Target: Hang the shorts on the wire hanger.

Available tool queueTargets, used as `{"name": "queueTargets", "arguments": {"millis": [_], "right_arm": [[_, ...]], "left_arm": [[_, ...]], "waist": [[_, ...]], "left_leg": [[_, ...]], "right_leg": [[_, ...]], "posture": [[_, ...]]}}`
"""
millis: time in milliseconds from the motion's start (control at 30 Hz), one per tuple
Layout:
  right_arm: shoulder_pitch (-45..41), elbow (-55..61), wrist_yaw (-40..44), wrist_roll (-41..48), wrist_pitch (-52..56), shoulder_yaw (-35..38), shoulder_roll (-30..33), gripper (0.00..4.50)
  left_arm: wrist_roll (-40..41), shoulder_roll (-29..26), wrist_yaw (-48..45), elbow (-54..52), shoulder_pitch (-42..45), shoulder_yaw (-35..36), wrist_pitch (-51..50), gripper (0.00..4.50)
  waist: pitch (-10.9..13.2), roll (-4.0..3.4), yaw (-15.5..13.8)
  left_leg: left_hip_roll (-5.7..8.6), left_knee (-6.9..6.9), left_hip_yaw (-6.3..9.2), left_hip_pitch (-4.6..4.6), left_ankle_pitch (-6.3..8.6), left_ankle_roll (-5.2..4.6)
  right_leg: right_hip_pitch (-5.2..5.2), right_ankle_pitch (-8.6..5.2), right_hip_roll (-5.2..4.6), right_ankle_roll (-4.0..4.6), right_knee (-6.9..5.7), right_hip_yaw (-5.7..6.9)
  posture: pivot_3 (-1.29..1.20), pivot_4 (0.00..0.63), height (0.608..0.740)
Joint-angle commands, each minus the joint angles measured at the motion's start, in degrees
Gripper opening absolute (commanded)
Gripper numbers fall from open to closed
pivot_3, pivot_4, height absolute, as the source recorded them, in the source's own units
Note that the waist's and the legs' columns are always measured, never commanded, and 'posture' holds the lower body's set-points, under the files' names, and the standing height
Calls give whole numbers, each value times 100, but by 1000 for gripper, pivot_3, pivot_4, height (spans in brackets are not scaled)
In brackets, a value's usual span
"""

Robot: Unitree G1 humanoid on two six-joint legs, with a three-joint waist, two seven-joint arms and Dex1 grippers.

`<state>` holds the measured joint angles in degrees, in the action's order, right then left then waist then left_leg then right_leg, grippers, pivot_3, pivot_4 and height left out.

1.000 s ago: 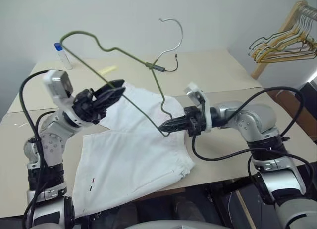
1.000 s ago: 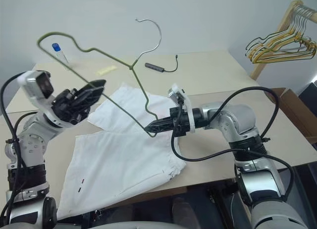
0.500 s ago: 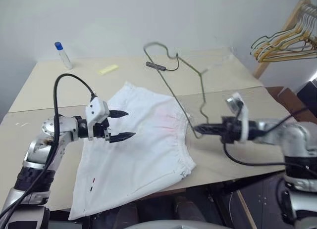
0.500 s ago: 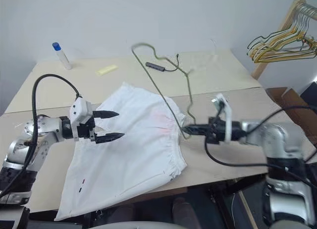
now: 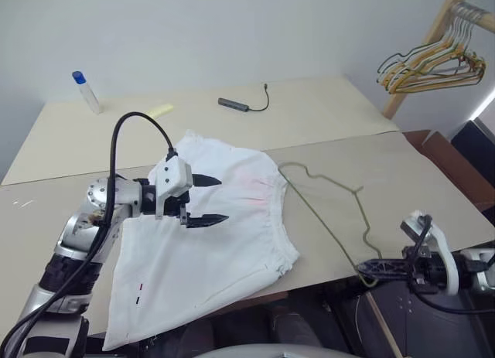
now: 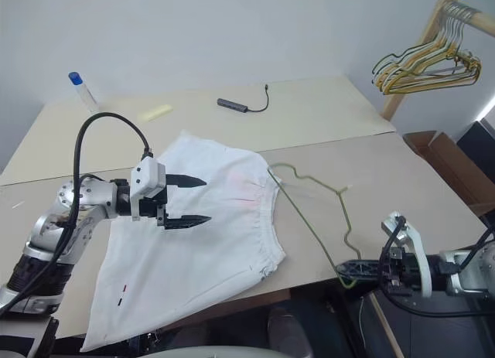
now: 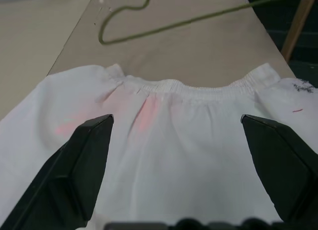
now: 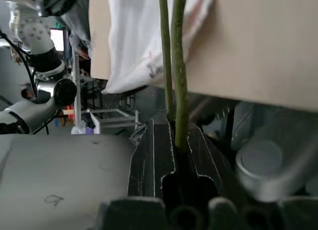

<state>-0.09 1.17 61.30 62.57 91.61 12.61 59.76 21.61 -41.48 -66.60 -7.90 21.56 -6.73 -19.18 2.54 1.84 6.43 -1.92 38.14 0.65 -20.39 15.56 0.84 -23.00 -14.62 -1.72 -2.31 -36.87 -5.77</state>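
Note:
The white shorts lie flat on the table's left half, with the gathered waistband and a pink smudge toward the middle. My left gripper hovers just above them, open wide with nothing between its fingers. The olive wire hanger lies on the table to the right of the shorts, apart from the waistband. My right gripper is past the table's front right edge, shut on one end of the hanger.
A bunch of yellow and dark hangers hangs on a wooden rack at the back right. On the far side of the table are a blue-capped bottle, a yellow slip and a dark dongle with its cable.
My right gripper pulled the hanger down and to the right, from raised in the air to lying on the table. The left gripper let go of the hanger, opened and sank over the shorts.

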Motion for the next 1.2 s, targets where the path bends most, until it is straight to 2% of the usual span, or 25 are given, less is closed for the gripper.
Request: {"name": "queueTargets", "arguments": {"millis": [33,467,1200], "right_arm": [[-80,-190,301,-109,-168,-145,211,0],[-76,-221,228,-492,-412,-673,3,0],[294,292,815,-498,-825,-655,276,0]], "left_arm": [[-18,-54,-73,-202,70,15,54,4467],[-191,-44,-196,-213,47,-93,153,4467],[-423,15,-88,-197,-78,-182,308,4467]], "waist": [[0,-4,47],[1,-4,76],[1,-5,70]], "left_leg": [[0,0,-1,-1,0,0],[-3,0,1,9,2,-2],[-3,0,3,14,2,-2]], "right_leg": [[4,0,0,0,-1,-1],[26,-2,4,-3,4,0],[36,-2,5,-4,4,1]], "posture": [[-118,0,740],[-111,0,740],[-108,0,740]]}}
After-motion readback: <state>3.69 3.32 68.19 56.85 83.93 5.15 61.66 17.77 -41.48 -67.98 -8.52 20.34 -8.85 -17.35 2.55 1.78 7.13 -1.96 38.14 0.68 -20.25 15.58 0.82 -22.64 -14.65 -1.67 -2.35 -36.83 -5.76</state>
